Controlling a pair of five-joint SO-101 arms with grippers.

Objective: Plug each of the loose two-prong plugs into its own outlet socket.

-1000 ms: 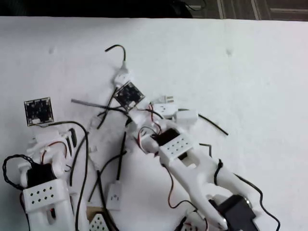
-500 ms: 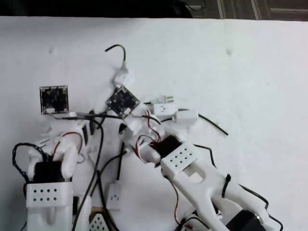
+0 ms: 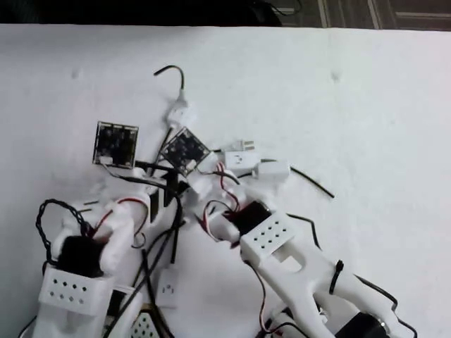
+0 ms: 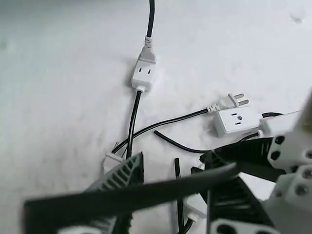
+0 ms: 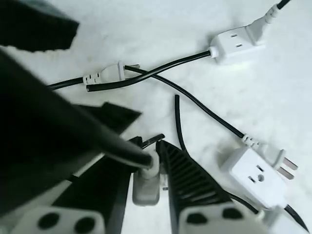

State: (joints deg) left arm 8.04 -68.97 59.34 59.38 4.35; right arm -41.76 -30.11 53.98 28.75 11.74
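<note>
Right tool [image 5: 147,153]: narrow, clamped on a small white plug [image 5: 145,187] with a black cord.
Left tool [image 4: 173,163]: spread wide over the white bench [image 4: 58,87], gripping nothing.

Of the 2 pincers, the left pincer [image 4: 171,163] gapes open and the right pincer [image 5: 148,148] clamps a plug [image 5: 145,189].

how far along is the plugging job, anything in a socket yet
One plug looks plugged in so far: the two-prong plug lies bare-pronged beside the square outlet socket, but the far outlet socket has a white plug in its end. In hand: the right gripper is clamped on a white plug. The left gripper is open over the cords. The other insertions are left.
</note>
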